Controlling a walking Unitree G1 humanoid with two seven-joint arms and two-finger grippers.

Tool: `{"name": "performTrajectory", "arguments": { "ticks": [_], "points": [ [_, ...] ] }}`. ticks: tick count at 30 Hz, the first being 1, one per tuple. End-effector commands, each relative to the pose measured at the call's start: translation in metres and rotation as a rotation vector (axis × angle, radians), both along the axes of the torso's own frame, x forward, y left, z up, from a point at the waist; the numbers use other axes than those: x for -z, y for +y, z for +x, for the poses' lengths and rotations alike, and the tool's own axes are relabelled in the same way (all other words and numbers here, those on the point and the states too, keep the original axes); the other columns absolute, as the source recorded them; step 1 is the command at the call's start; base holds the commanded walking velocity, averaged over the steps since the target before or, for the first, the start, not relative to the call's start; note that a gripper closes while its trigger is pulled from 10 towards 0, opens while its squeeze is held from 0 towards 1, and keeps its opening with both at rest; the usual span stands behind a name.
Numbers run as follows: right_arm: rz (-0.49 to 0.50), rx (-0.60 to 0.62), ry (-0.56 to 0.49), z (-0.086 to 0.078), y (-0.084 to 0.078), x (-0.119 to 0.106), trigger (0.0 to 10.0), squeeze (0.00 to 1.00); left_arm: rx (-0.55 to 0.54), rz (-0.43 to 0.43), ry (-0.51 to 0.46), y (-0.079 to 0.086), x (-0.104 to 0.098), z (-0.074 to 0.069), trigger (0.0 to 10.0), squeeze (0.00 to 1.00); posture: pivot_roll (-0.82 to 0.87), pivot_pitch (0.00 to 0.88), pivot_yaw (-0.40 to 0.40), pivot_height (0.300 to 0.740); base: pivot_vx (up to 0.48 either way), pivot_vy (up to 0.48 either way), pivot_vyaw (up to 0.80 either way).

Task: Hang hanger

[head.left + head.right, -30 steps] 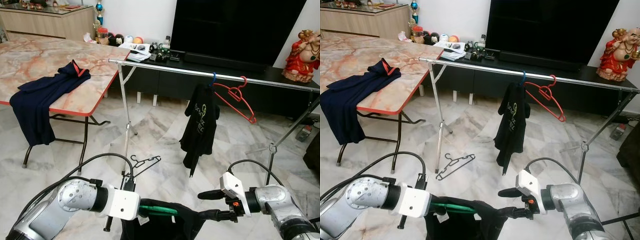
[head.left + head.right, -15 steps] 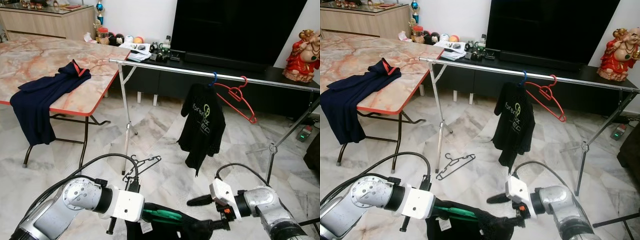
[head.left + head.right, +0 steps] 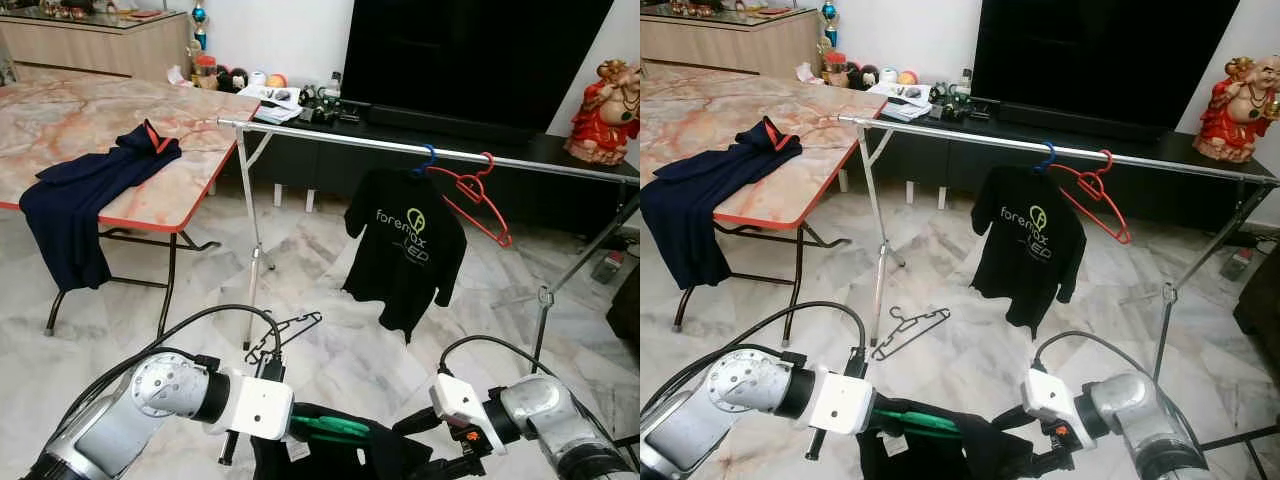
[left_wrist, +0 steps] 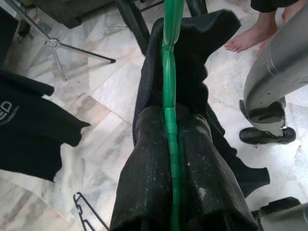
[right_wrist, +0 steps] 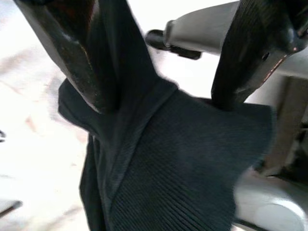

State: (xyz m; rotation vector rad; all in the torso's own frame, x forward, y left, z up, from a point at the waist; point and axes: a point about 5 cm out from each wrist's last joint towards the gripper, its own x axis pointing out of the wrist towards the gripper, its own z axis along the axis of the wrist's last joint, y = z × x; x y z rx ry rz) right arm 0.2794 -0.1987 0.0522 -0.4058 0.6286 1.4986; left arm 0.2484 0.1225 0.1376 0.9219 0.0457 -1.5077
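Low in the frame, left claw [image 3: 300, 432] clenched on a green plastic hanger [image 3: 330, 428] draped in a black knit garment [image 3: 350, 455], near bottom centre. Right claw [image 3: 425, 445] at lower right, fingers [image 5: 82, 53] spread apart, straddling the garment's edge. Across the middle, a silver metal clothes rail [image 3: 330, 136], carrying a black printed T-shirt [image 3: 405, 250] on a blue hook, just beside a tilted red plastic hanger [image 3: 475, 195]. On the marble floor [image 3: 330, 250] under the rail, a thin black wire hanger [image 3: 285, 330]. At upper left, a marble-topped folding bench [image 3: 90, 125] with a navy red-trimmed shirt [image 3: 85, 190] spilling over its edge. In the left wrist view, a person's bare foot [image 4: 252, 33] on the floor.
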Motion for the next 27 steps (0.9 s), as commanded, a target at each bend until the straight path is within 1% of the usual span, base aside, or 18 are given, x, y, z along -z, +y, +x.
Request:
{"name": "performTrajectory", "arguments": {
  "ticks": [1,5,6,8,9,10,11,23,27],
  "points": [
    [-0.017,0.009,-0.02,-0.001,0.002,0.005,10.0,0.0,0.03,-0.023,-0.019,-0.007,-0.01,-0.001,10.0,0.0,0.14,0.0,-0.107,0.74,0.0,0.0,0.0],
    [-0.029,0.027,-0.078,0.001,0.01,0.008,10.0,0.0,0.035,-0.025,-0.006,-0.007,-0.011,-0.002,10.0,0.0,0.15,0.0,-0.107,0.74,0.0,0.0,0.0],
    [-0.019,0.047,-0.11,0.004,0.014,0.008,10.0,0.0,0.039,-0.027,-0.002,-0.008,-0.011,-0.003,10.0,0.0,0.15,0.0,-0.107,0.74,0.0,0.0,0.0],
    [-0.007,0.069,-0.124,0.006,0.017,0.007,10.0,0.0,0.043,-0.028,-0.001,-0.009,-0.01,-0.003,10.0,0.0,0.15,0.0,-0.107,0.74,0.0,0.0,0.0],
    [-0.002,0.07,-0.127,0.007,0.019,0.007,9.1,0.0,0.045,-0.03,0.0,-0.01,-0.01,-0.003,10.0,0.0,0.15,0.0,-0.107,0.74,0.0,0.0,0.0],
    [0.004,0.07,-0.132,0.007,0.02,0.007,2.6,0.0,0.048,-0.032,0.003,-0.011,-0.01,-0.004,10.0,0.0,0.15,0.0,-0.106,0.74,0.0,0.0,0.0],
    [0.006,0.062,-0.125,0.007,0.021,0.007,0.0,0.0,0.048,-0.033,0.005,-0.011,-0.01,-0.004,10.0,0.0,0.15,0.0,-0.106,0.74,0.0,0.0,0.0],
    [-0.019,0.059,-0.124,0.005,0.021,0.012,0.0,0.0,0.05,-0.037,0.012,-0.013,-0.011,-0.003,10.0,0.0,0.15,0.0,-0.105,0.74,0.0,0.0,0.0],
    [-0.052,0.058,-0.132,0.005,0.02,0.013,0.0,0.0,0.048,-0.032,0.011,-0.013,-0.012,-0.003,10.0,0.0,0.15,0.0,-0.103,0.74,0.0,0.0,0.0]
  ]
}}
